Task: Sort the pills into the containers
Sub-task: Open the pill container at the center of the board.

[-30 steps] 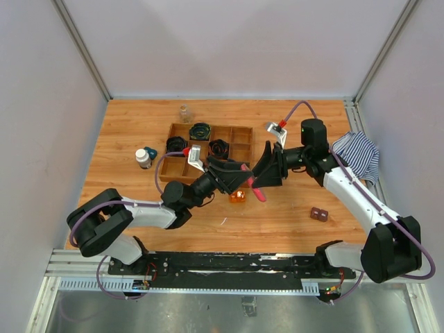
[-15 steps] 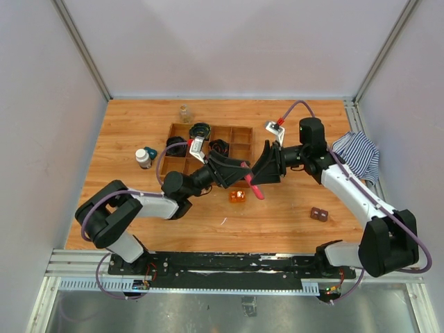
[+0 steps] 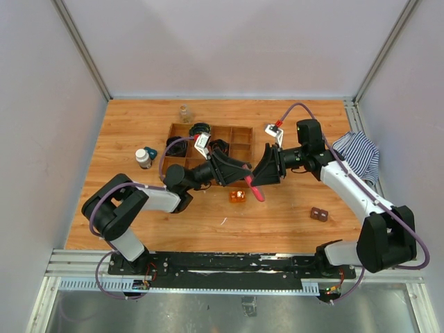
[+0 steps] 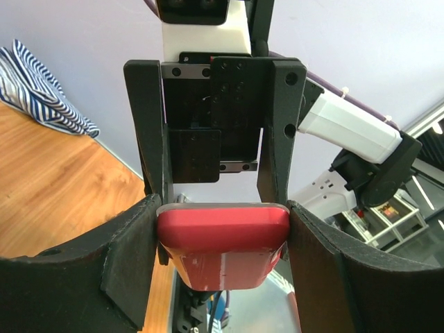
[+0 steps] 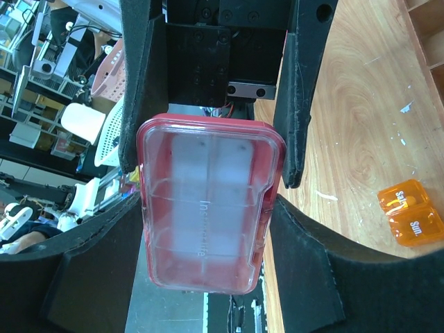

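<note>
left fingers (image 4: 132, 258): gripping pink box (image 5: 201, 208) | right fingers (image 5: 305, 274): gripping it too | arms (image 3: 347, 184): extended inward, facing

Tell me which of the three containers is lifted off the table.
The flat pink box: both the left gripper and right gripper hold it in the air. The clear vial and the white-capped bottle stand on the table.

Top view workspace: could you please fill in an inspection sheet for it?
Surface: wooden table, no spills seen.
Job's things: pink box held off the table; clear vial upright at the far edge; white-capped white bottle upright on the left.
Clutter: wooden tray; orange block; brown piece; striped cloth at right edge.
Pincers: left pincer and right pincer each shut on the pink box, opposite ends.
Cables: purple cables loop above both wrists, snagging nothing.
Surroundings: plain walls on three sides; metal rail in front.
</note>
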`<state>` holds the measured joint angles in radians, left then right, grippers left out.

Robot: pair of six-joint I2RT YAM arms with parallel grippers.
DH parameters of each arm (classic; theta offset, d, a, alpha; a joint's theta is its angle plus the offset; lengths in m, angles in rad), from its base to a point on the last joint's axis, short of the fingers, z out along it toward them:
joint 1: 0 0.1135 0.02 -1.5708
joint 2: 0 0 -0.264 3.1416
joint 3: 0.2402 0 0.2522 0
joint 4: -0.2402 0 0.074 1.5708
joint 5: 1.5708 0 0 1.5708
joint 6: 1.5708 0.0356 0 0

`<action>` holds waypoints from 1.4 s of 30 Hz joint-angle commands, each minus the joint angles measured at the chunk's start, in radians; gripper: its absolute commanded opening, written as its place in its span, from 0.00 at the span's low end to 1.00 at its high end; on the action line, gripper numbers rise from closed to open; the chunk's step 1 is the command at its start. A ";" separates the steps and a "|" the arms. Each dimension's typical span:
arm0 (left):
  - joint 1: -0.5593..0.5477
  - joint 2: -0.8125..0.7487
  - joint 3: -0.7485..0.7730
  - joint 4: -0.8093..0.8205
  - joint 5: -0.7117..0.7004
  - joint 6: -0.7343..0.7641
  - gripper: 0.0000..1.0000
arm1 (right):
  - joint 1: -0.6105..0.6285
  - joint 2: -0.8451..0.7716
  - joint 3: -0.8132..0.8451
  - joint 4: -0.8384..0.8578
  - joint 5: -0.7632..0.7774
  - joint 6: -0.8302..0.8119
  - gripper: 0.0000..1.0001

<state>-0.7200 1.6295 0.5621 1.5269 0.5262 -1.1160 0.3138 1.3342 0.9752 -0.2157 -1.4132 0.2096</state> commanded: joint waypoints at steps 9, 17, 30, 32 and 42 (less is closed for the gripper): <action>0.007 0.021 0.033 0.218 0.140 -0.041 0.01 | 0.021 -0.071 0.036 0.031 -0.134 -0.028 0.01; 0.005 0.011 0.062 0.166 0.133 -0.033 0.20 | 0.041 -0.078 0.033 0.029 -0.100 -0.051 0.00; -0.087 -0.120 -0.022 -0.028 -0.092 0.108 0.82 | 0.039 -0.083 0.035 0.024 -0.049 -0.058 0.01; -0.096 -0.131 -0.039 -0.036 -0.127 0.114 0.83 | 0.039 -0.085 0.036 0.025 -0.040 -0.058 0.01; -0.145 -0.263 -0.105 -0.211 -0.333 0.207 0.99 | 0.033 -0.098 0.037 0.005 0.010 -0.088 0.01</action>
<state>-0.8410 1.4235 0.4706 1.3907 0.3054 -0.9684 0.3336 1.2655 0.9775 -0.2169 -1.4189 0.1562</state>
